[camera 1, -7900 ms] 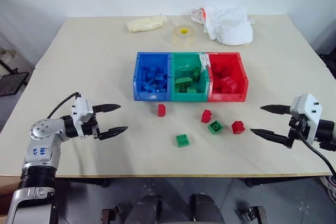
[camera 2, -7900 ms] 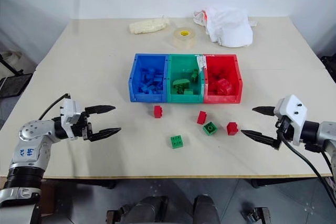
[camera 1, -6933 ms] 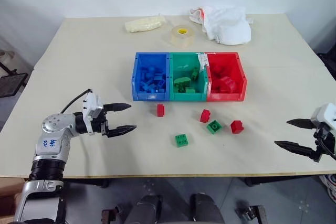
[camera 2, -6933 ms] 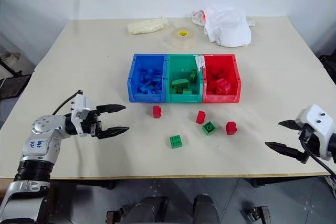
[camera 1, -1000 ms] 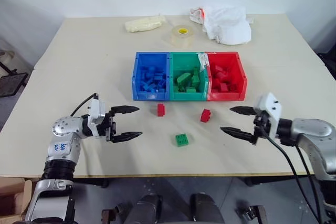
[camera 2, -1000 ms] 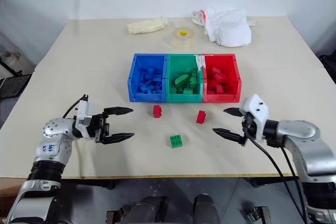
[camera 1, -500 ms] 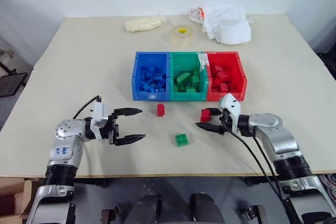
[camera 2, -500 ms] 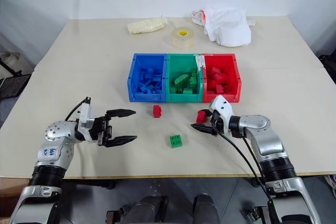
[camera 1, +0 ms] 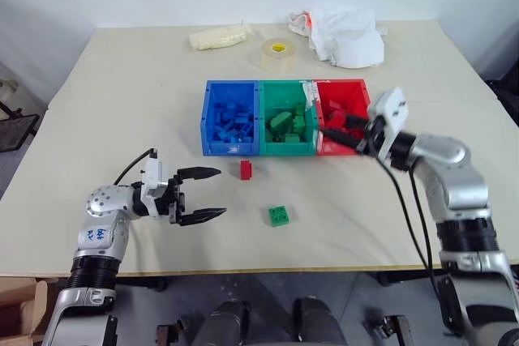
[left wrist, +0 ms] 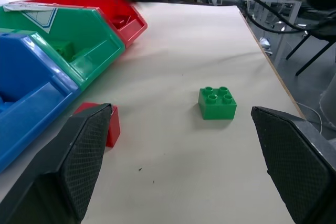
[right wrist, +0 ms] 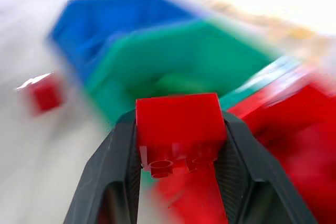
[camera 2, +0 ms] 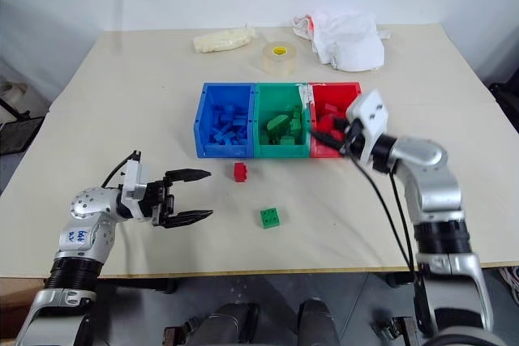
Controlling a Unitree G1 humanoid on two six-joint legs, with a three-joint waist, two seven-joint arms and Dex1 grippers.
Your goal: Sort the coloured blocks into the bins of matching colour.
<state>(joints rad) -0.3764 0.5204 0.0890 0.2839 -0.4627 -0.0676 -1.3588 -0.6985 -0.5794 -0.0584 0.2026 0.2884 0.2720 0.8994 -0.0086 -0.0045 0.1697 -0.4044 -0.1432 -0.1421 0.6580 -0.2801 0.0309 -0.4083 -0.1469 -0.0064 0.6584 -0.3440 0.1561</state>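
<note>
Right wrist view: you see the red block (right wrist: 178, 129) pinched between the two black fingers (right wrist: 118, 177), its width across the gap from finger to finger.
Right gripper (camera 1: 336, 131): clamped on that block, above the front edge of the red bin (camera 1: 361, 93).
Green bin (camera 1: 284, 95): just beyond the fingertips, blue bin (camera 1: 212, 119) beside it.
Left gripper (camera 1: 212, 194): spread wide, holding nothing.
Green block (left wrist: 217, 103): ahead between your left fingers, studs up.
Second red block (camera 1: 246, 169): just off the left gripper's far fingertip.
</note>
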